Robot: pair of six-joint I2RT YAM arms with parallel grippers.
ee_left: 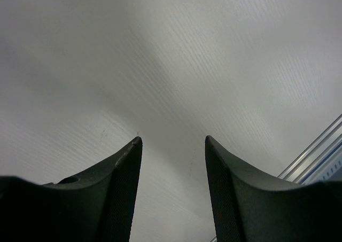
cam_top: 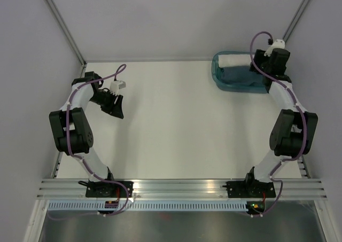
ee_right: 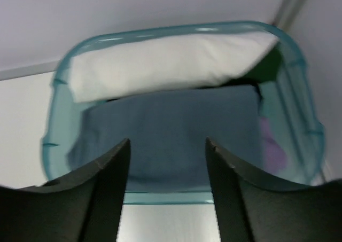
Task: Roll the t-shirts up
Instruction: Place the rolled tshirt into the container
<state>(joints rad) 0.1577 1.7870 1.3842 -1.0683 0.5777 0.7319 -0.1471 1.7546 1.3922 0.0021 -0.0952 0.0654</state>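
Several tees lay in the basket, far right on the tabletop: white tee behind, blue tee in front. I noted right fingers spread, empty, above it; left fingers spread over tabletop.

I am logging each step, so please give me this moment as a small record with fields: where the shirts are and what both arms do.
basket: teal, far right of table
blue t-shirt: folded, in basket
white garment: folded, in basket, on the far side
left jaws: open, over table surface, empty
right jaws: open, above the blue t-shirt, empty
rolling: not yet begun
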